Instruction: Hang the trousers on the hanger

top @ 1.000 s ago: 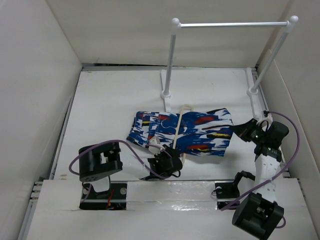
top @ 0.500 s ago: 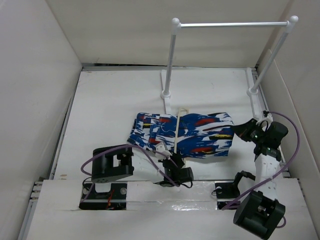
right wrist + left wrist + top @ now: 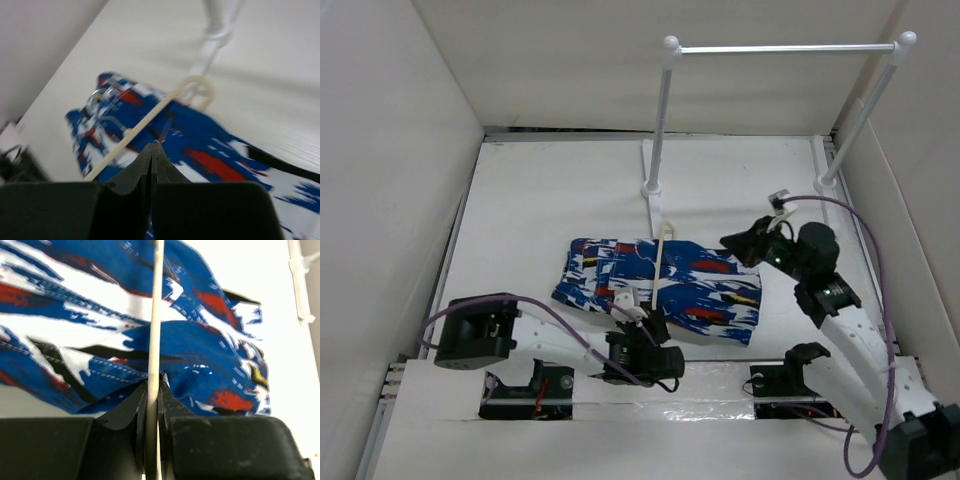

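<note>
The blue, white and red trousers [image 3: 695,285] lie folded on the table. The thin cream hanger [image 3: 660,268] crosses them from far to near, its bar on top of the fabric. My left gripper [image 3: 652,320] is at the trousers' near edge, shut on the hanger bar [image 3: 155,315], with the trousers [image 3: 210,340] spread beyond it. My right gripper [image 3: 728,242] hovers over the trousers' far right corner, shut and holding nothing. In the right wrist view its closed tips [image 3: 154,144] point at the hanger [image 3: 150,117] and the trousers [image 3: 215,150] beneath.
A white two-post rail stand [image 3: 660,120] with a metal crossbar [image 3: 785,48] rises at the back, its left foot [image 3: 652,190] just beyond the hanger's far end. White walls enclose the table on the left, right and back.
The left gripper has dragged the hanger and trousers left and toward the near edge. The right arm has swung in from the right wall to above the trousers' right end.
</note>
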`<state>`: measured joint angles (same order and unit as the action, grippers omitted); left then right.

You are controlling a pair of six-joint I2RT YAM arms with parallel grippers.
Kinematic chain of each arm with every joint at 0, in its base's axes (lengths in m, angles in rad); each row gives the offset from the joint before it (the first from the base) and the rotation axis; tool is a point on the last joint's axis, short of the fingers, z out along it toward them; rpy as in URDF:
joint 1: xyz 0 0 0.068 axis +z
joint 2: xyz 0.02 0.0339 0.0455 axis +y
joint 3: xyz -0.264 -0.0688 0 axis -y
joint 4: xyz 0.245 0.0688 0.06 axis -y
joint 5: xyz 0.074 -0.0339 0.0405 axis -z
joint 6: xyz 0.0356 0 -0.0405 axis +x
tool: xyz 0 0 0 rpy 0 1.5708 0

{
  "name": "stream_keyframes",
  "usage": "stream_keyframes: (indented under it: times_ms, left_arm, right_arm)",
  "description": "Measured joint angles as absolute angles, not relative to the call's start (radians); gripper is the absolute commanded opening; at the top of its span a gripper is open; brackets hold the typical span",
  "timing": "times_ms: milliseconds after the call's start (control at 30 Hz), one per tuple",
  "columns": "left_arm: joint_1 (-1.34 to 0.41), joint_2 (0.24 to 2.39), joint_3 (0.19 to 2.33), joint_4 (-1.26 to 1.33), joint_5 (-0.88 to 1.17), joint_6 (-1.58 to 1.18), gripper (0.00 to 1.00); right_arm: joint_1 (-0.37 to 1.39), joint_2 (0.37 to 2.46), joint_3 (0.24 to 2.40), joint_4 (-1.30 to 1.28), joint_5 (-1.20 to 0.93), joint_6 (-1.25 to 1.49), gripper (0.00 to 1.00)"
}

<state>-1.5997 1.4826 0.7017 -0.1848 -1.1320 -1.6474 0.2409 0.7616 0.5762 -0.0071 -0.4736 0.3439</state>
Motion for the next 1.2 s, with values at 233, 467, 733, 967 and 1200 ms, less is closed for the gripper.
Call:
stream_keyframes:
  times_ms: [233,467,733,967,1200]
  left_arm:
    - [-1.596,1.312,0.441,0.215,-1.151,-1.304,0.00]
    - [-1.595,1.313,0.381,0.406,-1.148,-1.159,0.00]
    - [-1.594,1.320,0.375,0.459,-1.145,-1.111,0.00]
    - [-1.592,1.327,0.351,0.510,-1.129,-1.084,0.00]
    - [-1.589,1.314,0.348,0.488,-1.141,-1.042,0.00]
  right_arm:
    - [0.680,1.039,0.533,0.168,-0.282,0.471,0.61]
    - [0.860,1.209,0.488,0.403,-0.133,0.638,0.63]
    - [0.892,1.371,0.461,0.575,-0.059,0.758,0.54]
    - [0.894,1.456,0.460,0.693,-0.059,0.794,0.36]
    - [0.893,1.539,0.432,0.874,-0.088,0.881,0.08]
